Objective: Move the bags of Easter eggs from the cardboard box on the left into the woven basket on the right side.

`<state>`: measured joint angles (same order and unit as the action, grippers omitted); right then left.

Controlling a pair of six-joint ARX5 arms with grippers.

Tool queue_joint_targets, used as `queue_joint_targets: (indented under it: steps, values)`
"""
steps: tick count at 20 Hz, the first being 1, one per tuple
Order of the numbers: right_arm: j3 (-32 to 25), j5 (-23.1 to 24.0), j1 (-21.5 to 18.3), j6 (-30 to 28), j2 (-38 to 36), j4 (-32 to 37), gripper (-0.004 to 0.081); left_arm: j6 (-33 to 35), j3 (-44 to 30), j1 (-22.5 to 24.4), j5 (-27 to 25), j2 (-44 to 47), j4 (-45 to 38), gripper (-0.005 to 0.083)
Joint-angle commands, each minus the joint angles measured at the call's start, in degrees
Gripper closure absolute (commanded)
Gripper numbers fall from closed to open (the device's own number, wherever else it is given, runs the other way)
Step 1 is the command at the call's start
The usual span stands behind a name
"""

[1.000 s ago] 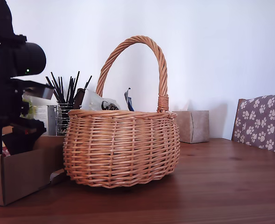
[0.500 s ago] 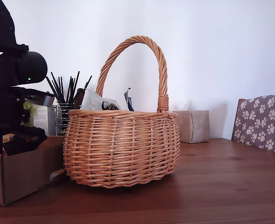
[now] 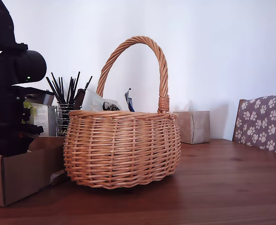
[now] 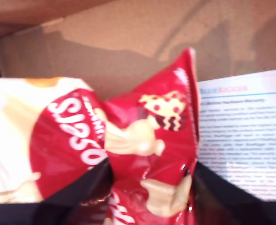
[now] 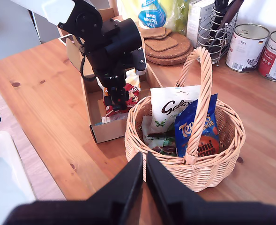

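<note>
on the brown wooden table (image 3: 222,187), my first gripper (image 4: 149,187) is down in the low brown cardboard box (image 5: 105,129) pinching a crinkly red-yellow sweet packet (image 4: 138,140), while my second gripper (image 5: 145,180), jaws pressed together, hangs above the round orange-tan wicker basket (image 5: 212,168) holding white (image 5: 173,110) and dark blue packets (image 5: 194,129).

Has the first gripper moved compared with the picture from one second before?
Yes. In the exterior view my first gripper has sunk lower into the cardboard box, judged against the box's top edge; the woven basket stayed put.
</note>
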<state>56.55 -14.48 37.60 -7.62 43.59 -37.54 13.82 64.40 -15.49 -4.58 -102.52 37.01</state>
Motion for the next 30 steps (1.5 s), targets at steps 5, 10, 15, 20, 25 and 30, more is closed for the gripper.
queue_joint_targets:
  steps: [5, 10, 15, 20, 25, 30]
  values:
    - [-1.1, -0.2, 0.2, -0.4, -0.3, 0.4, 0.0782, -0.3, 1.7, -0.3, 1.4, 3.0, 2.6, 0.0539]
    - [-1.1, -0.2, 0.2, -0.4, -0.3, 0.4, 0.0782, -0.4, 1.7, -0.3, 2.2, 11.5, 3.7, 0.0543]
    - [-1.1, -0.2, 0.2, -0.4, -0.3, 0.4, 0.0782, -2.0, 1.7, -0.3, 6.7, 20.9, 4.9, 0.0543]
    - [-1.1, -0.2, 0.1, -0.4, -0.3, 0.4, 0.0782, -6.8, 1.7, -1.7, 21.6, 27.7, 3.8, 0.0543]
    - [-1.1, -0.2, 0.1, -0.3, -0.3, 0.4, 0.0782, -11.0, 1.7, -8.2, 27.9, 25.8, -4.4, 0.054]
    - [-1.1, -0.2, 0.1, -0.3, -0.3, 0.4, 0.0782, -13.7, 1.7, -14.3, 28.1, 20.9, -13.1, 0.054]
